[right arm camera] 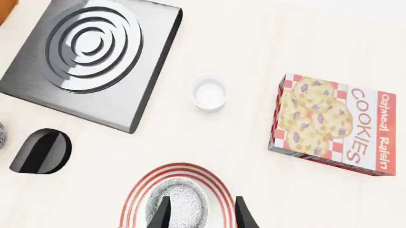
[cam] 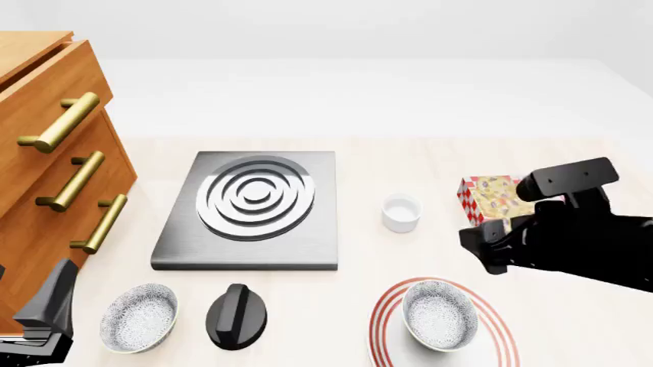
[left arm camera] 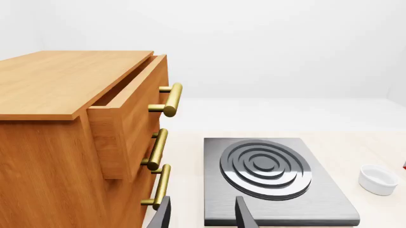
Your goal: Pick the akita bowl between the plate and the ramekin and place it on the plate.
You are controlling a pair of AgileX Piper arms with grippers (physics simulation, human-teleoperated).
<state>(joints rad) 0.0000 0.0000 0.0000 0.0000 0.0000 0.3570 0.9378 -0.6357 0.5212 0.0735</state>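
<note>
Sitting on the plate point(cam: 383, 329) already, the akita bowl point(cam: 440, 314) rests upright inside the red rings, mouth facing up; being round, it has no long axis to speak of, only its vertical one standing square to the worktop point(cam: 408, 164). By my reading the placement is as good as done. The right hand point(right arm camera: 198, 213) hangs above the bowl, and from the right wrist view its two fingers point(right arm camera: 161, 214) are spread apart on either side of the bowl's rim with nothing gripped between them; I judge it has let go and only needs to lift clear without nudging the bowl. The ramekin point(cam: 401, 213) stands farther back, well apart from the plate, and a cookie box point(cam: 495, 196) lies flat to its right, partly behind the right arm. The second speckled bowl point(cam: 139, 317) sits on the worktop at the near left, beside a black knob point(cam: 237, 315), so it is plainly not the one the task meant. The left hand point(left arm camera: 201, 216) waits low by the wooden drawer unit point(cam: 46, 160), its fingers parted and holding nothing, looking out over the stove plate point(cam: 250, 208) and keeping out of the right arm's way.
</note>
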